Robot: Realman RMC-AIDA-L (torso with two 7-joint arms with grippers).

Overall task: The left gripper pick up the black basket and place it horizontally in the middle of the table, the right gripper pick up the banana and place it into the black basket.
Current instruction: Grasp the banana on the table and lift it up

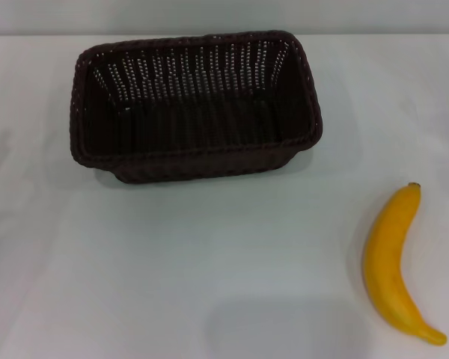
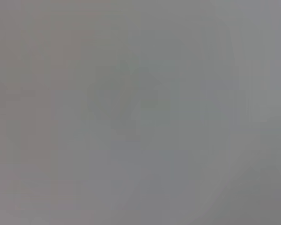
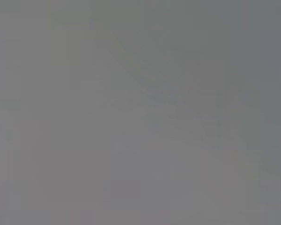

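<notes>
The black basket [image 1: 197, 153] stands upright on the white table [image 1: 172, 262], toward the far side and a little left of centre, its long side running left to right. It is empty. The yellow banana [image 1: 393, 265] lies on the table at the near right, its dark stem tip pointing away from me. Neither the left gripper nor the right gripper shows in the head view. Both wrist views show only a plain grey surface, with no fingers and no object in them.
The table's far edge runs along the top of the head view behind the basket. Bare tabletop lies between the basket and the banana and across the near left.
</notes>
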